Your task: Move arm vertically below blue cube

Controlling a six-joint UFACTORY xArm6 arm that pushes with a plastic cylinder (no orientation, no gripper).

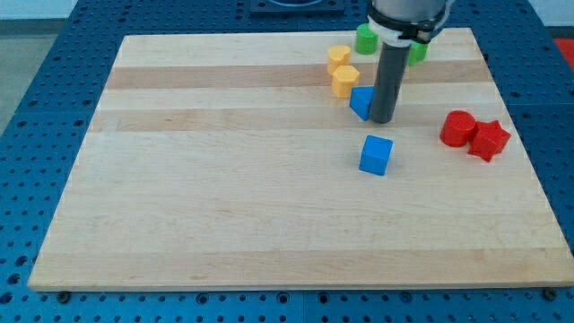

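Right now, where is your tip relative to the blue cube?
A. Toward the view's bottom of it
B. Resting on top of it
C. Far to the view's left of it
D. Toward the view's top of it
D: my tip stands toward the view's top from the blue cube, with a gap between them, beside another blue block.

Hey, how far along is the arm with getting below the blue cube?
Not there yet. My tip sits above the blue cube in the view, right beside a second blue block that the rod partly hides. Nothing looks finished. What is left: bring the tip round the cube to the bare board toward the view's bottom, directly under it.
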